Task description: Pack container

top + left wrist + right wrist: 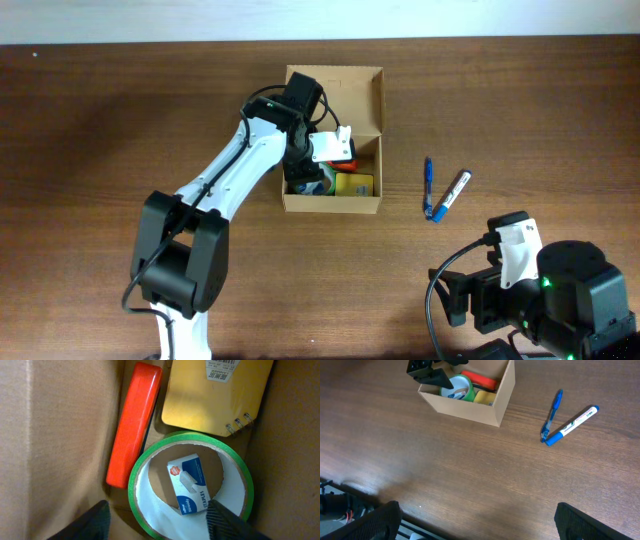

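The tan cardboard container (369, 130) stands at the table's middle back, lid flap open; it also shows in the right wrist view (470, 407). Inside lie a green tape roll (145, 495), a small blue-white staples box (190, 482) in the roll's middle, a red-orange stapler (132, 422) and a yellow spiral notepad (210, 395). My left gripper (157, 525) is open and empty, fingers down inside the container just above the roll. My right gripper (475, 520) is open and empty over bare table near the front right.
A blue pen (428, 185) and a white marker with a blue cap (451, 193) lie on the wood table right of the container; both also show in the right wrist view, pen (552, 410) and marker (570, 425). The table's front edge (350, 492) is near.
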You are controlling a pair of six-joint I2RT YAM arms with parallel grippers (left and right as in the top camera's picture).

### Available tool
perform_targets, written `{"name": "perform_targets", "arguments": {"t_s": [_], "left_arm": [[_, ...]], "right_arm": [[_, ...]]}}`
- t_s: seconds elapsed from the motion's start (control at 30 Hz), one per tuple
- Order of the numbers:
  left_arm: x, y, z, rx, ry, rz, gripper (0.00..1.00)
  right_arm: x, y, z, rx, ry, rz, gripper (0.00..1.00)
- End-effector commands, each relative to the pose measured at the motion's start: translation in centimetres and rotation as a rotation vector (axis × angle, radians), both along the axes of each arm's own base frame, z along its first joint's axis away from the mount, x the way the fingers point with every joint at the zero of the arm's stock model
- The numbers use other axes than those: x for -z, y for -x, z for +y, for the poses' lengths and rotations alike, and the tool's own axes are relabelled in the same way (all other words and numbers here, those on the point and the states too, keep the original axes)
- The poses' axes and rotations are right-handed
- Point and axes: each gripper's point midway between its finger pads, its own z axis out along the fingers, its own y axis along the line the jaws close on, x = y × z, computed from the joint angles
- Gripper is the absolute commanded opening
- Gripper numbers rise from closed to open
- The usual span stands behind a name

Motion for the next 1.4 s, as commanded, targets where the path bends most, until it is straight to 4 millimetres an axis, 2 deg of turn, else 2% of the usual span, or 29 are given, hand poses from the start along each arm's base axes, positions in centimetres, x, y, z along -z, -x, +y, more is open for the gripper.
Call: {"name": "perform_targets", "arguments": {"t_s": [0.0, 0.1, 0.13, 0.3, 0.37, 0.4, 0.47, 0.53, 0.67, 0.73, 0.8, 0.83, 0.9, 0.97, 1.03, 1.17, 1.2, 1.3, 1.37], "left_arm": [[-0.3, -0.3, -0.2, 0.008, 0.022, -0.002, 0.68], [-1.7, -0.4, -0.3, -0.011, 0.04, -0.028, 0.7], [-3.0, -0.5, -0.4, -0.016, 0.055, -0.053, 0.7], [-11.3, -0.3, -0.3, -0.022, 0.142, -0.221, 0.75], [-16.0, 0.7, 0.1, -0.035, 0.194, -0.314, 0.77], [-17.7, 1.1, 0.4, -0.049, 0.217, -0.346, 1.0], [-20.7, 2.0, 1.1, -0.051, 0.247, -0.411, 1.0], [-22.5, 2.7, 1.7, -0.057, 0.265, -0.451, 1.0], [-25.0, 4.2, 2.4, -0.171, 0.344, -0.447, 1.0], [-25.8, 6.3, 2.6, -0.165, 0.372, -0.414, 1.0], [-27.4, 8.8, 2.4, -0.123, 0.44, -0.393, 1.0], [-28.6, 9.8, 2.5, -0.104, 0.484, -0.398, 1.0], [-30.7, 11.4, 3.0, -0.081, 0.559, -0.421, 1.0], [-32.3, 12.7, 3.4, -0.058, 0.627, -0.428, 1.0], [-33.1, 13.3, 3.9, -0.054, 0.665, -0.432, 1.0], [-32.7, 13.5, 4.3, -0.069, 0.657, -0.412, 1.0], [-32.7, 13.5, 4.3, -0.07, 0.656, -0.41, 1.0], [-32.6, 13.5, 4.4, -0.075, 0.65, -0.411, 1.0], [-32.6, 13.5, 4.4, -0.071, 0.649, -0.415, 1.0]], "right_arm": [[0.0, 0.0, -0.2, 0.0, 0.011, -0.012, 0.99], [0.0, 0.0, -0.2, 0.0, 0.011, -0.012, 0.99], [0.0, 0.0, -0.2, 0.0, 0.011, -0.012, 0.99], [0.0, 0.0, -0.2, 0.0, 0.011, -0.012, 0.99], [0.0, 0.0, -0.2, 0.0, 0.011, -0.012, 0.99], [0.0, 0.0, -0.2, 0.0, 0.011, -0.012, 0.99], [-0.1, -0.1, -0.1, 0.0, 0.008, -0.018, 0.99], [-0.1, -0.1, -0.1, 0.0, 0.009, -0.017, 0.99], [-0.3, -0.3, 0.0, 0.0, 0.003, -0.027, 0.99], [-0.3, -0.4, -0.4, 0.014, 0.017, -0.033, 0.99], [-0.3, -1.1, -1.8, 0.133, 0.03, -0.036, 0.99], [-0.3, -1.7, -3.3, 0.278, 0.022, -0.034, 0.99], [-0.5, -2.5, -5.4, 0.477, 0.01, -0.043, 0.99], [0.0, -3.5, -6.5, 0.606, 0.023, -0.024, 0.99], [1.5, -5.3, -6.5, 0.659, 0.091, 0.041, 1.0], [4.4, -9.9, -4.6, 0.66, 0.165, 0.128, 1.0], [5.4, -10.9, -4.6, 0.705, 0.162, 0.162, 1.0], [8.1, -12.5, -6.1, 0.802, 0.149, 0.276, 1.0], [9.1, -14.0, -6.8, 0.767, 0.109, 0.321, 1.0]]}}
